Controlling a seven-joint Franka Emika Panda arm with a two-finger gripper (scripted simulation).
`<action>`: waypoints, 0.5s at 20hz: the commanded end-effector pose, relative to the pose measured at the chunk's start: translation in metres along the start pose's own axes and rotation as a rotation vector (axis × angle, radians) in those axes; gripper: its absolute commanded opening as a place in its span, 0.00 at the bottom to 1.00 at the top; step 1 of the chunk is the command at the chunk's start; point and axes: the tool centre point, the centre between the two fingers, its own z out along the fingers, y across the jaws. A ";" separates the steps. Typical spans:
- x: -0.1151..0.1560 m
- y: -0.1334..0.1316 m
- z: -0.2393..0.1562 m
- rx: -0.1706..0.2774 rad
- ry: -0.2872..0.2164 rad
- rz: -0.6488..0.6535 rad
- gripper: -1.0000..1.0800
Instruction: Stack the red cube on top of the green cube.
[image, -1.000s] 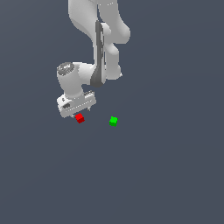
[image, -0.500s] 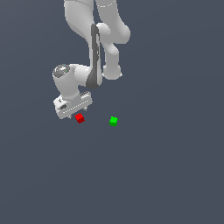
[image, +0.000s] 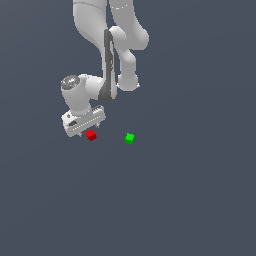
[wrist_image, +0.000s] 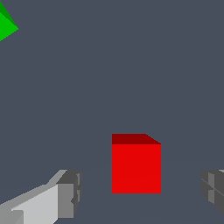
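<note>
Everywhere a plain slate-grey floor (image: 190, 200) spreads, with the pincer (wrist_image: 140, 192) spread apart astride the red cube (wrist_image: 136, 168).

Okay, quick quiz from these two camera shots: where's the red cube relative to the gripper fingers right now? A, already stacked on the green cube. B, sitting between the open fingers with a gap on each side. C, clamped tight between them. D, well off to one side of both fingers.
B: in the wrist view the red cube sits between the two fingers of the open gripper, with bare floor showing on each side; the green cube lies apart.
</note>
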 end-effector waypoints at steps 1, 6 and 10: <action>0.000 0.000 0.008 0.001 0.000 0.000 0.96; 0.000 -0.001 0.031 0.001 0.000 -0.001 0.96; 0.000 0.000 0.042 0.001 0.000 -0.001 0.96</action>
